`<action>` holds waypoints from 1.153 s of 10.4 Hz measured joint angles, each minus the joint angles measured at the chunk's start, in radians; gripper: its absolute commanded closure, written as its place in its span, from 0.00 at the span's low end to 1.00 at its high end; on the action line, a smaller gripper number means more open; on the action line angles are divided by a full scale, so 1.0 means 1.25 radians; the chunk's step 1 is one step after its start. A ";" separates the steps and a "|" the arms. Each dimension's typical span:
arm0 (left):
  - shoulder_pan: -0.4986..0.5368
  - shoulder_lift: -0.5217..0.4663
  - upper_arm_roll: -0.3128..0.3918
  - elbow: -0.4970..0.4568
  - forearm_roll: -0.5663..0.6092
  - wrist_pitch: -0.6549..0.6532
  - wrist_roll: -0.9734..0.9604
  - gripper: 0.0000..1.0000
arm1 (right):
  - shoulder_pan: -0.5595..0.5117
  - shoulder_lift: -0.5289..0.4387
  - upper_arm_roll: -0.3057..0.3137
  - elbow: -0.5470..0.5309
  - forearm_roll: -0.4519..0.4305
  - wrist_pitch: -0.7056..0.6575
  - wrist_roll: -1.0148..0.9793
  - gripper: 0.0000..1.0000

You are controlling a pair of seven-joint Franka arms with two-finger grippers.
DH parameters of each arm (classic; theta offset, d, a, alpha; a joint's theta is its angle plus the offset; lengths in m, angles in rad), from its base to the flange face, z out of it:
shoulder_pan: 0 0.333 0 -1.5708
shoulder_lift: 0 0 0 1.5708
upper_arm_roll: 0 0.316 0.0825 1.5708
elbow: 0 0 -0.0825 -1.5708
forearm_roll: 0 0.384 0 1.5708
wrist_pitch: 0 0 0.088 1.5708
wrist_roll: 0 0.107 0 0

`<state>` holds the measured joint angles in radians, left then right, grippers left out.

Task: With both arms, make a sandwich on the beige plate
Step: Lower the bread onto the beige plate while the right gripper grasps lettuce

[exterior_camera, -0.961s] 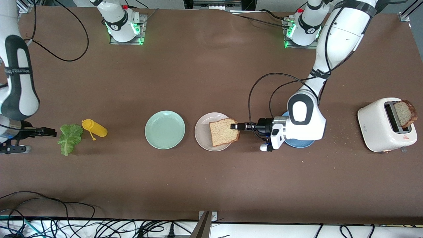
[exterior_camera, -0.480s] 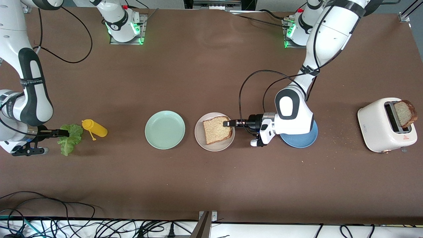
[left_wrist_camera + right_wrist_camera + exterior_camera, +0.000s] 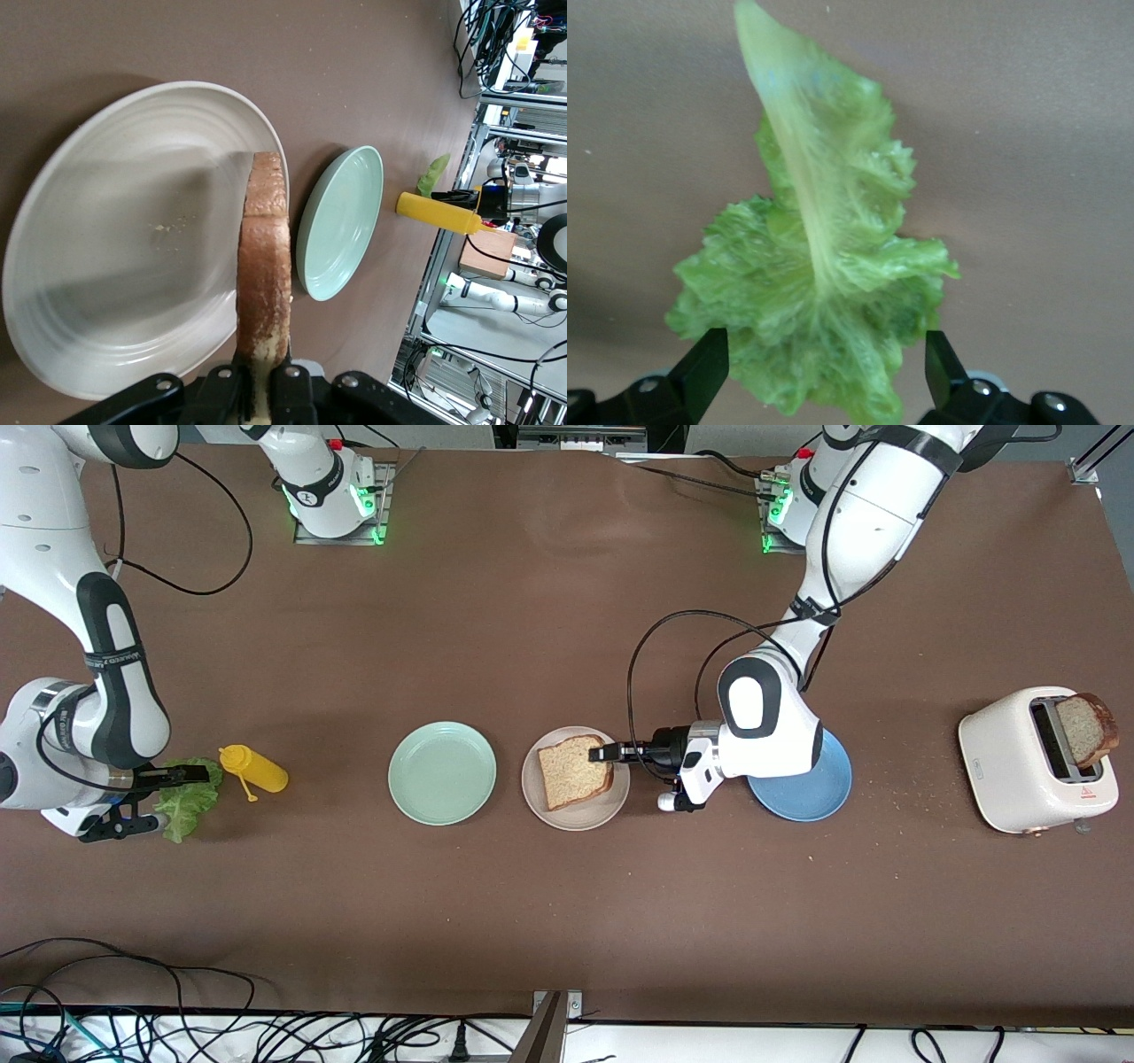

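reaching in from the left arm's base, the left gripper (image 3: 604, 753) sits over the beige plate (image 3: 542, 802) in the front view, clamped on the edge of a bread slice (image 3: 572, 771) that hangs above the plate. a mint-green plate (image 3: 442, 773) lies beside the beige one toward the right arm's end of the table, and a blue plate (image 3: 828, 793) lies partly under the left arm's wrist. a second bread slice (image 3: 1088, 729) sticks out of the white toaster (image 3: 1019, 766). the right gripper (image 3: 173, 788) is at the lettuce leaf (image 3: 197, 802), with a yellow squeeze bottle (image 3: 253, 770) just beside it.

left wrist view: the fingers (image 3: 288, 390) pinch the bread slice (image 3: 264, 266), which shows edge-on above the beige plate (image 3: 106, 221).

right wrist view: the right gripper (image 3: 819, 367) is spread wide, its fingers (image 3: 702, 372) standing at either side of the lettuce leaf (image 3: 824, 266) on the table, not closed on it.
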<state>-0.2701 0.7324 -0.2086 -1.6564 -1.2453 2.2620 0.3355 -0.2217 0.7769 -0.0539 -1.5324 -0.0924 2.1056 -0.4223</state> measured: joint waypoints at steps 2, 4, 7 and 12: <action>-0.006 0.006 -0.005 -0.001 0.000 0.019 0.000 0.85 | 0.000 0.000 0.000 0.002 -0.012 0.000 -0.007 1.00; -0.009 0.010 -0.008 -0.001 0.000 0.030 0.006 0.00 | 0.000 0.000 0.000 0.003 -0.012 0.000 -0.008 1.00; -0.009 0.010 -0.007 0.000 0.014 0.060 0.013 0.00 | 0.000 -0.001 0.000 0.004 -0.013 0.000 -0.008 1.00; 0.006 0.003 0.001 0.007 0.183 0.061 -0.067 0.00 | 0.003 -0.040 0.003 0.072 -0.013 -0.089 -0.011 1.00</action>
<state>-0.2623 0.7363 -0.2078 -1.6482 -1.0171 2.3388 0.2520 -0.2173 0.7267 -0.0498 -1.4427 -0.1084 1.9939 -0.4366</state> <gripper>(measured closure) 0.000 0.947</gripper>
